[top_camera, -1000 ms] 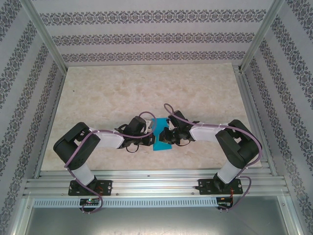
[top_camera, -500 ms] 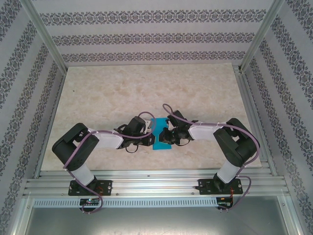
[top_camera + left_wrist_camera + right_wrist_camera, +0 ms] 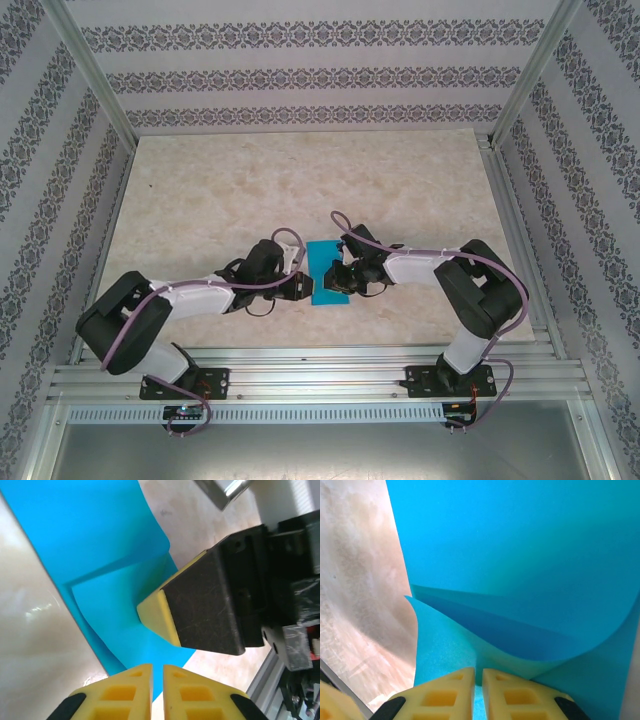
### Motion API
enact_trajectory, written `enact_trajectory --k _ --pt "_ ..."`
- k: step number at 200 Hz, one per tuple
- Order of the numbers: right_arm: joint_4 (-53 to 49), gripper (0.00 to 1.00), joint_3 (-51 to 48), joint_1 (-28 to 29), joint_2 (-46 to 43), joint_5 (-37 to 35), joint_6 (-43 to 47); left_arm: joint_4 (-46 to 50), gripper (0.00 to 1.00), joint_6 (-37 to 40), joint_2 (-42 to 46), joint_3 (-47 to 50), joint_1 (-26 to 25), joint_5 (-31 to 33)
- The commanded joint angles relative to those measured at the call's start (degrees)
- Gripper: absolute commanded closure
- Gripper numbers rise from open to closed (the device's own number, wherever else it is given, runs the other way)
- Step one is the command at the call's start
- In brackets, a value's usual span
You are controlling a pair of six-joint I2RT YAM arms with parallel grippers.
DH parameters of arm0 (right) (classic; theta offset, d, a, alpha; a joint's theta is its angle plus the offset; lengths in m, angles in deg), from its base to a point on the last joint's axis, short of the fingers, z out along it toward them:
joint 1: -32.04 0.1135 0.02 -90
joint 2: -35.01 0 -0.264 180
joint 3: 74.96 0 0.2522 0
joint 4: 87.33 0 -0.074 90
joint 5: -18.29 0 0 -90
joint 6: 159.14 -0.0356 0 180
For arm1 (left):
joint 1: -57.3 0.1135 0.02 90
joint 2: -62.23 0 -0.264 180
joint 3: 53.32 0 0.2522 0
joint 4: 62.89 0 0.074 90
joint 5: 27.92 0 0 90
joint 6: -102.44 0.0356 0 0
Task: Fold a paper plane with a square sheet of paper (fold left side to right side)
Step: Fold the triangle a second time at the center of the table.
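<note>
Left gripper [image 3: 157, 669], near-closed, just lifted beside your thin cyan square paper sheet [image 3: 90, 545]. Right gripper [image 3: 477, 672], near-closed, pins the fold, so creasing looks next.

So the left arm [image 3: 190, 293] has lifted its gripper and stretched out, with its elbow now lower and farther out from the thin bright cyan-blue square sheet of paper [image 3: 328, 275]. The left pincer [image 3: 302, 287] has slid a touch off the sheet's edge, so slightly more blue shows.

Cyan paper sheet [image 3: 322, 268]: right portion lay hidden beneath right gripper [image 3: 338, 284]; far edges were cropped in wrist views.
</note>
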Motion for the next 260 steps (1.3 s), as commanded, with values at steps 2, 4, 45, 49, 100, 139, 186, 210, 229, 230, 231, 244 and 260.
enact_trajectory --k 2,4,45,49,100,139,186,210,229,230,231,244,260 --pt "-3.9 0.85 -0.7 1.0 3.1 -3.6 0.8 -7.9 0.87 -4.6 -3.0 -0.1 0.3 -4.7" --pt "-3.9 0.85 -0.7 1.1 3.1 -3.6 0.8 -7.9 0.87 -4.7 -3.2 -0.3 0.4 -4.7" --pt "-4.3 0.85 -0.5 1.2 3.2 -3.6 1.0 -8.5 0.88 -4.7 -7.2 -2.4 0.2 -5.5" --pt "-4.3 0.85 -0.5 1.2 3.3 -3.6 1.1 -8.6 0.88 -4.6 -7.6 -2.5 0.1 -5.5" --pt "-4.4 0.85 -0.3 1.3 3.5 -3.5 1.1 -3.5 0.89 -2.3 -10.9 -3.9 -0.7 -4.0" --pt "-4.8 0.85 0.1 1.3 3.6 -3.5 1.3 2.0 0.89 0.1 -11.8 -3.9 -1.7 -3.1" --pt "-6.0 0.85 1.4 1.0 3.6 -3.7 1.8 9.6 0.89 3.1 -13.1 -4.5 -3.0 -2.2" --pt "-7.1 0.85 2.1 0.3 2.7 -4.8 2.5 13.3 0.89 3.6 -13.2 -3.3 -4.1 -0.5" --pt "-8.0 0.85 2.8 -0.6 2.9 -5.1 3.5 17.0 0.90 4.0 -13.2 -2.6 -4.8 2.1" --pt "-8.0 0.85 2.8 -0.6 2.9 -5.1 3.6 17.2 0.90 4.0 -13.2 -2.5 -4.8 2.2" --pt "-8.0 0.85 2.9 -0.7 2.9 -5.1 3.6 17.3 0.90 4.0 -13.2 -2.4 -4.8 2.3" --pt "-8.5 0.85 3.1 -1.4 3.1 -5.1 4.2 18.9 0.90 4.1 -13.3 -1.9 -5.3 3.7" --pt "-8.4 0.85 3.2 -2.5 2.9 -5.4 4.7 19.8 0.91 4.0 -13.3 -1.3 -5.8 4.9"
